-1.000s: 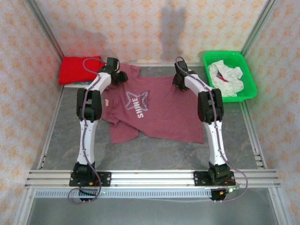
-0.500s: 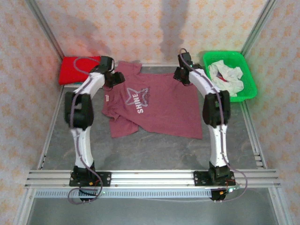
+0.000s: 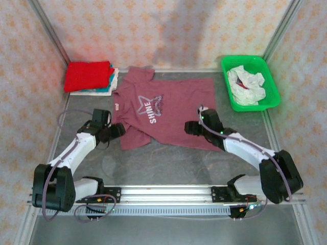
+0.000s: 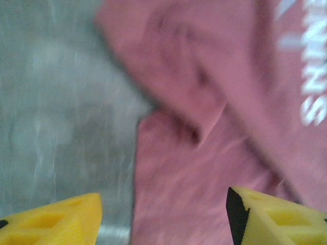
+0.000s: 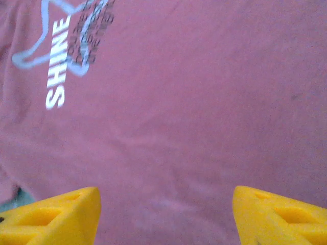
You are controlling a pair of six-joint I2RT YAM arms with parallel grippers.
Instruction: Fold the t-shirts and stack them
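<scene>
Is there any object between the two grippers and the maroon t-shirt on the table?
Nothing visible stands between them. The left gripper hovers open at the near left edge of the maroon t-shirt. The right gripper is open directly over its near part.

The left arm (image 3: pixel 76 149) and right arm (image 3: pixel 245 148) have glossy white link shells joined by black joint housings. A thin grey cable (image 3: pixel 66 113) loops along each. Each base (image 3: pixel 94 194) is black. The left gripper (image 4: pixel 162 199) and right gripper (image 5: pixel 165 194) have bright yellow wedge-shaped fingers (image 4: pixel 51 219) with moulded recesses. Small green and red lights (image 3: pixel 246 206) glow beneath the right base.
</scene>
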